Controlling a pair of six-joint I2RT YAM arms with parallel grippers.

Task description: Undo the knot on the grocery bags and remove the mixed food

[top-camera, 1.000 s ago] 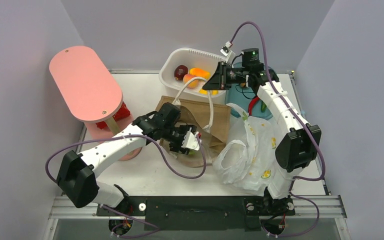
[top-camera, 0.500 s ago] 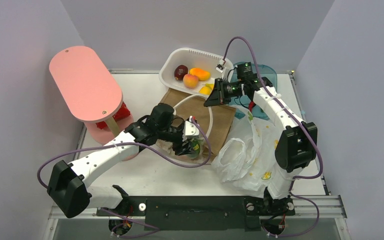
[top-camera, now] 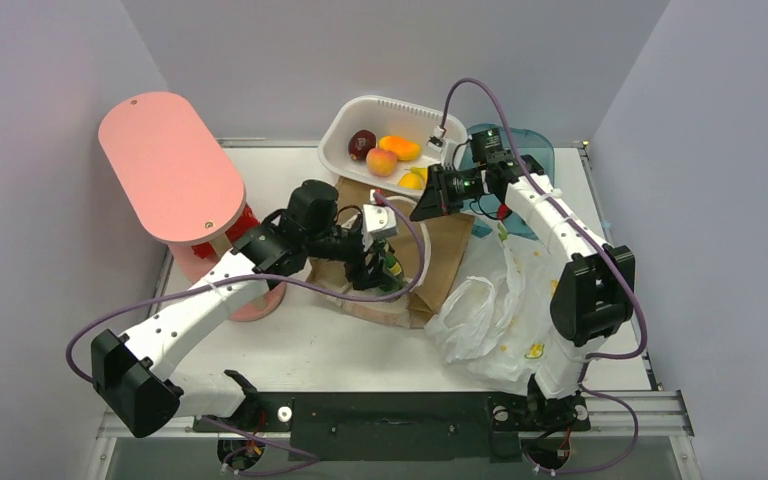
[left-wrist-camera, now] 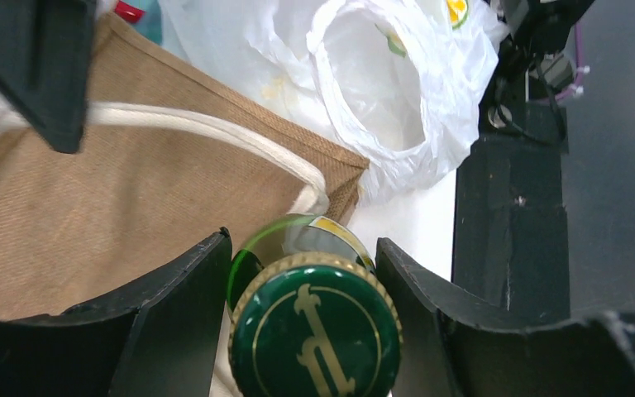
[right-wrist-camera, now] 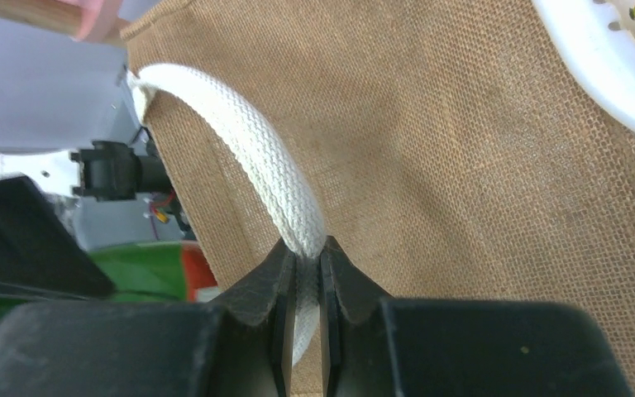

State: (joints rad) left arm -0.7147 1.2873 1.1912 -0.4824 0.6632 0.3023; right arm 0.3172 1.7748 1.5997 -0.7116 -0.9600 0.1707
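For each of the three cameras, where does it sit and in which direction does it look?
Top external: above and behind the bases, looking down on the table; both arms show whole.
Left wrist: on the left arm, looking along the left gripper, shut on the green bottle; its two fingers show.
Right wrist: on the right arm, looking along the right gripper, which pinches the white rope handle; its fingers show.
Shared: all three views show the brown woven bag.

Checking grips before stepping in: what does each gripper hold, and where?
Left gripper holds the green bottle below its cap; right gripper pinches the white handle of the burlap bag.
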